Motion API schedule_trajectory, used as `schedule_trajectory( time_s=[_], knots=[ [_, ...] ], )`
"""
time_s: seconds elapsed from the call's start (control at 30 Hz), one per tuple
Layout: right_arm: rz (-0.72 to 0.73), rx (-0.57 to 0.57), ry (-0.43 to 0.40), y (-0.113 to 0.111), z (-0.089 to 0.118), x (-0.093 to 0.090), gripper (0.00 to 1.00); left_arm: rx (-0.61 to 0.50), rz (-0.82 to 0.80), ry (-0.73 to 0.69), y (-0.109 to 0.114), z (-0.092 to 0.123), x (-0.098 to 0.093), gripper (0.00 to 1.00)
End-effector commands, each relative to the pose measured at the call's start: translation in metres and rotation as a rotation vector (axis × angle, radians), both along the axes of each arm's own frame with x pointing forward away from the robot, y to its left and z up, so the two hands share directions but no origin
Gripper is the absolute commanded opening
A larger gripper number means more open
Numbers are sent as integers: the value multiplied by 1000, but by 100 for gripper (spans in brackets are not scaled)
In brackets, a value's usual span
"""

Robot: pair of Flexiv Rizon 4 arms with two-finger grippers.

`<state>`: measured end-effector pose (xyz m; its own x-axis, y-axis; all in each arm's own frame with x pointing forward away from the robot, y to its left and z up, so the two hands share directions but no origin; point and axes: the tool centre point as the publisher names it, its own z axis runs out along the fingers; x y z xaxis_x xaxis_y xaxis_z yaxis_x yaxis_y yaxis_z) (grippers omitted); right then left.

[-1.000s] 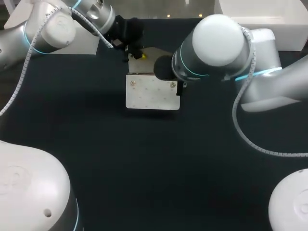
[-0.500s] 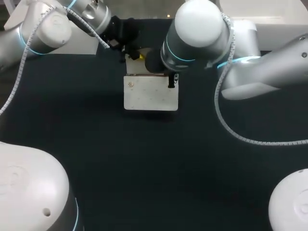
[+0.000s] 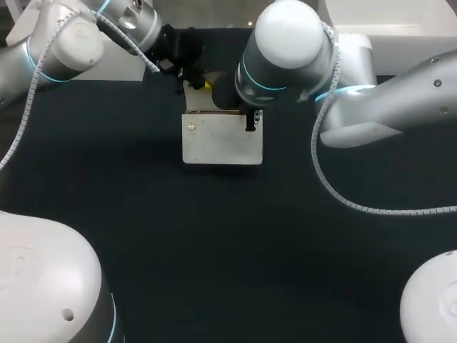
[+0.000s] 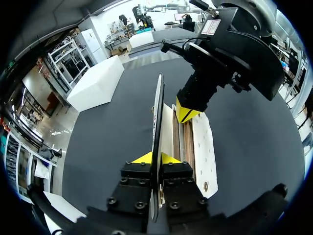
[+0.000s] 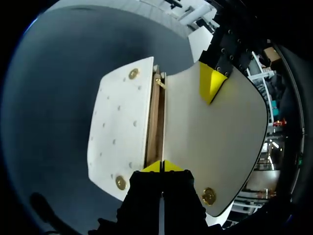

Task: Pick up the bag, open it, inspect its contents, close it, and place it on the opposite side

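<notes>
Black tabletop has 1 white flap bag held above it near the middle of its far edge, its flap lifted away from the studded body. The left gripper clamps the flap's thin edge between its 2 yellow tips. The right gripper has its closed tips in the bag's opening, beside the brown interior.

The bag is flat and creamy white, with small gold buttons at its corners. It is held up over the dark table, toward the far side. It is open: its flap stands straight up, and brown shows inside.
</notes>
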<state>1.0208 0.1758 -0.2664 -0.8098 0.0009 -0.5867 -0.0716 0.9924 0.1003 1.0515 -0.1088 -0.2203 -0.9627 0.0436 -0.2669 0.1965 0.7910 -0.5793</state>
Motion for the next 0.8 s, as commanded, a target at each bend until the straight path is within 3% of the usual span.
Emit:
schedule_trajectory(
  time_s=[0.03,0.8],
  knots=[
    [8,0,12,0,-6,4,0,-1,-2,4,0,3,2,0],
    [26,24,48,0,-22,1,0,-28,11,-11,2,16,0,0]
  ],
)
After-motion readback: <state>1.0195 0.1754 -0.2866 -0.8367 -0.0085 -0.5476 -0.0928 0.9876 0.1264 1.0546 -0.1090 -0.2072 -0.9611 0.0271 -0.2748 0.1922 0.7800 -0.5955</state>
